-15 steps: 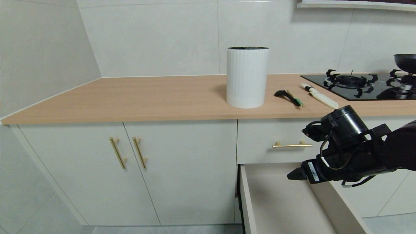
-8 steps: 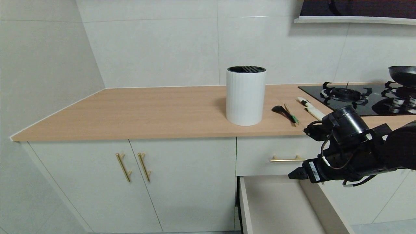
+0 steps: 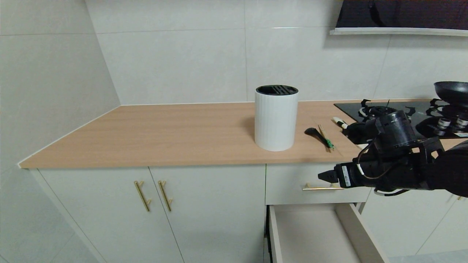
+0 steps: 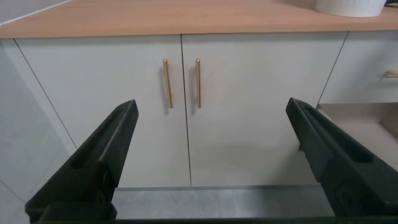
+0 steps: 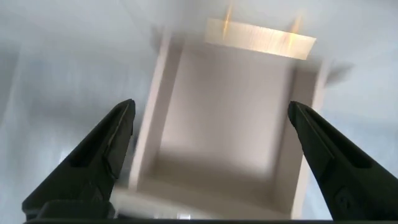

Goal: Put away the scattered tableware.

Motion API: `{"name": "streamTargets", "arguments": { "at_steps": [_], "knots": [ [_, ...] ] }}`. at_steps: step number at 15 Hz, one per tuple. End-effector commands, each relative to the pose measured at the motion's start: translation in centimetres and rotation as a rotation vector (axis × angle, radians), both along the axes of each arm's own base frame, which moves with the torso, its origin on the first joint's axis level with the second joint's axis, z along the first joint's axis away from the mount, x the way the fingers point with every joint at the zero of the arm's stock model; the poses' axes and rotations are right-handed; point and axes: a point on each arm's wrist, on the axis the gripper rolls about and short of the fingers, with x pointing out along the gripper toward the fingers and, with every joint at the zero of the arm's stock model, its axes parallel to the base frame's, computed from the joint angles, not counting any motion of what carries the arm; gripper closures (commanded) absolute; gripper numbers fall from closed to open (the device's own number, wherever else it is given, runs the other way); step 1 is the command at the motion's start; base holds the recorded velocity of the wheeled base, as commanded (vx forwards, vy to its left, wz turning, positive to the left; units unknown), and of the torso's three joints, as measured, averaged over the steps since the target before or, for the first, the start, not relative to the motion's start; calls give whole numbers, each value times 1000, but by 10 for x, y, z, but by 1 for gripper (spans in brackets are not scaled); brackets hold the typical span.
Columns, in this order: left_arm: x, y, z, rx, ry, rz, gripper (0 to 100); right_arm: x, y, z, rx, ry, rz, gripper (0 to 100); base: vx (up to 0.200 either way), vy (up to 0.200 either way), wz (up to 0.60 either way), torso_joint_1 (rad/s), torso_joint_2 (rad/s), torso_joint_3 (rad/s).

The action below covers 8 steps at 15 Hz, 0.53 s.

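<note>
- I read the right gripper [image 5: 210,107] as wide open and empty, over the open drawer [image 3: 273,233].
- Left gripper [image 4: 211,104] wide open, empty, facing the cabinet doors [image 4: 249,118].
- Glossy black spoon [image 3: 313,132] and thin chopsticks [image 3: 324,136] lie on the wood-grain surface [image 3: 164,135], beside the ribbed white cylindrical holder [image 3: 275,118].

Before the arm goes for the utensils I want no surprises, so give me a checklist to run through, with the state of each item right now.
1. Lower drawer open, bare inside: ok.
2. Right pincer open, empty: ok.
3. Left pincer open, empty: ok.
4. Black spoon and chopsticks free to grasp on the counter: ok.
5. White-handled utensil fully in sight: not ok, the right arm hides part.
6. Right pincer at counter height: not ok, it hangs below the edge, by the upper drawer's handle.
</note>
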Motion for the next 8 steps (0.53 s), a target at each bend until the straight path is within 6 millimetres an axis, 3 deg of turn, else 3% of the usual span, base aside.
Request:
{"name": "streamTargets", "arguments": {
  "at_steps": [1, 4, 8],
  "knots": [
    [0, 0, 0, 0, 0, 1, 0, 12, 5, 18, 29, -81, -9, 0, 0, 0, 0, 0, 0, 0],
    [0, 0, 0, 0, 0, 1, 0, 49, 0, 46, 71, -141, -87, 0, 0, 0, 0, 0, 0, 0],
    [0, 0, 0, 0, 0, 1, 0, 64, -8, 36, 85, -123, -172, 0, 0, 0, 0, 0, 0, 0]
  ]
}}
